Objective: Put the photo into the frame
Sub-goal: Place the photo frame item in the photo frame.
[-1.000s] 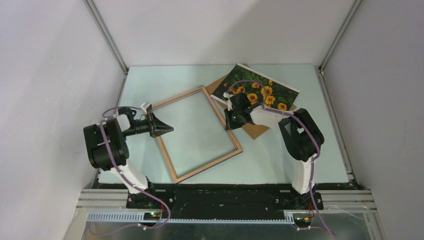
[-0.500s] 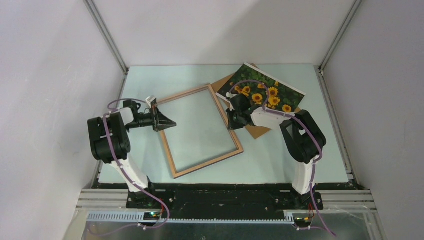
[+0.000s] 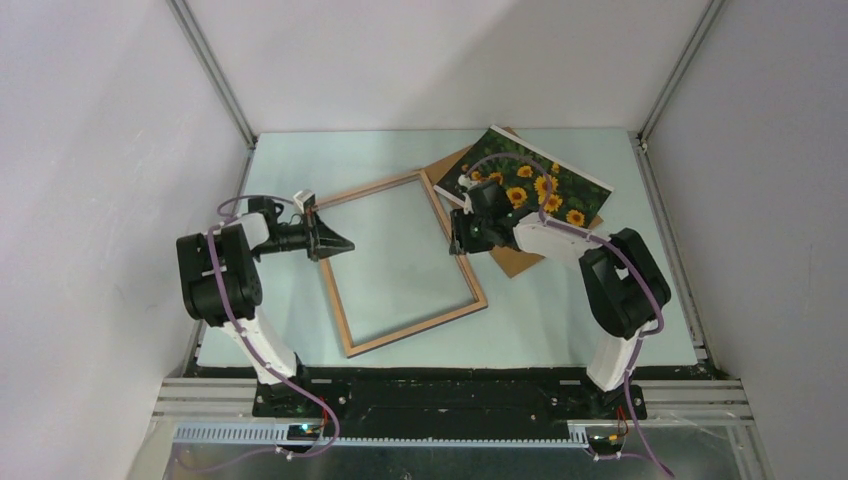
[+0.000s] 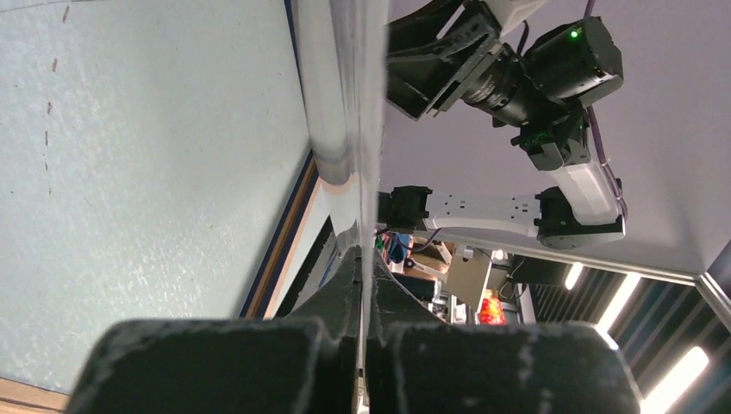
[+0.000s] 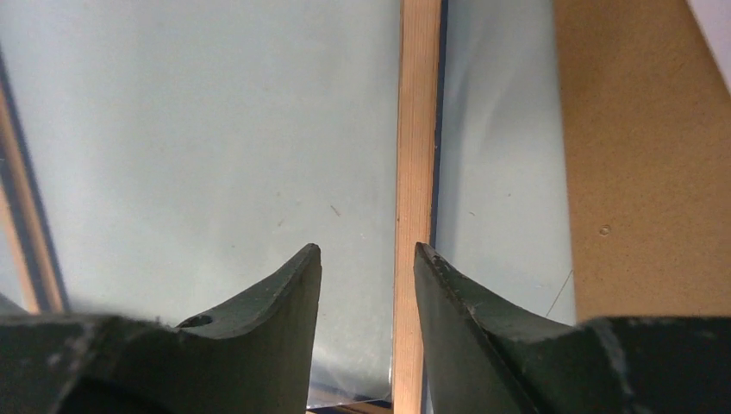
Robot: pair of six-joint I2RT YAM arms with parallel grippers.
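The frame (image 3: 416, 325) lies in the middle of the table, light wood face up. My left gripper (image 3: 338, 245) is at its left rail. In the left wrist view the left gripper (image 4: 366, 259) is shut on the frame's thin clear edge (image 4: 345, 103), seen edge-on. My right gripper (image 3: 458, 243) hovers over the right rail and is open. In the right wrist view the right gripper (image 5: 367, 250) has that rail (image 5: 417, 129) running between its fingertips, close to the right finger. The photo (image 3: 540, 185) of sunflowers lies face up at the back right, partly under the right arm.
A brown backing board (image 3: 515, 262) lies under the photo and shows beside the frame's right rail, also in the right wrist view (image 5: 638, 155). White walls and metal posts enclose the table on three sides. Both arm bases stand at the near edge.
My right gripper has opened and released the frame's right rail. The frame and left gripper shifted slightly toward the back; the photo slid a little to the right.
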